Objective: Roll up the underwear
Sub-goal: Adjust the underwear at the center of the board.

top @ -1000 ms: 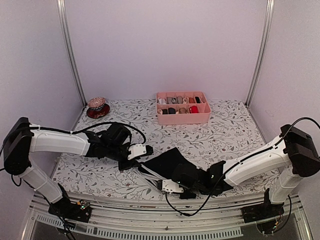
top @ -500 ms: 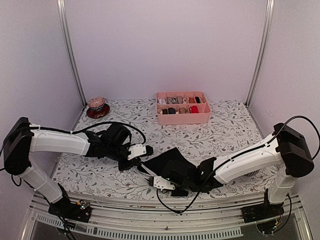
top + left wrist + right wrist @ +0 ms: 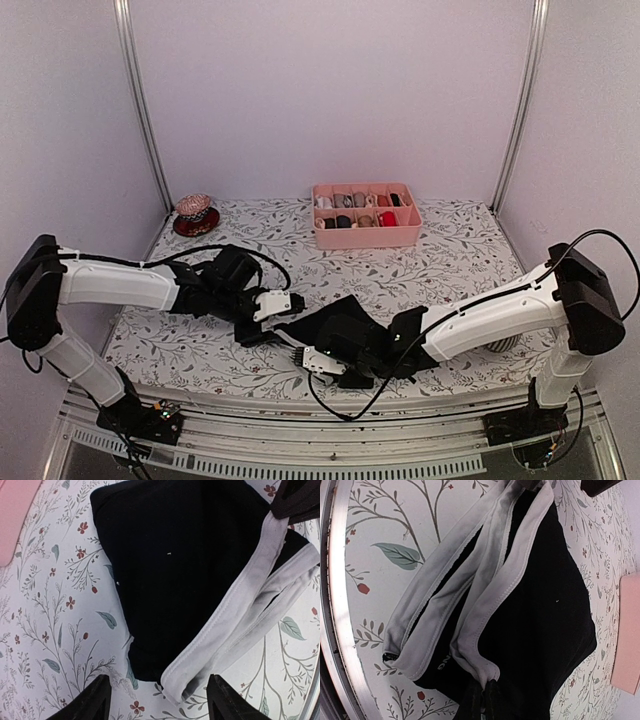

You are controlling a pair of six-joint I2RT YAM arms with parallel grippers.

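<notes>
Lying close to the near edge of the flower-printed table (image 3: 450, 270), about midway along it, the black fabric briefs with a wide pale waistband (image 3: 335, 322) are spread flat between the two arms. The waistband is turned toward the near edge and the black body toward the far edge. This layout is judged to suit rolling, since the band end is offered to both claws.

The right gripper (image 3: 484, 700) is seen closed, its fingers pressed together at the point where the folds of the waistband converge. A pinch on the briefs is therefore judged likely, probably to pin or lift that end. The left gripper (image 3: 161, 700) is held with its fingers spread wide, one on each side of the other end of the waistband, and nothing is clasped by it. It is judged to be placed for taking a fresh hold there.

From above, the near part of the garment is covered by the right arm, so little of the band is shown. How much cloth is caught in the right fingers cannot be told, as the tips are closed on the band. A small white mark on a black strip beneath the pale band cannot be read, and whether a second garment is meant by it cannot be decided. The small bundles in the pink plastic divided tray (image 3: 368, 238) by the far edge are too small to be made out.
</notes>
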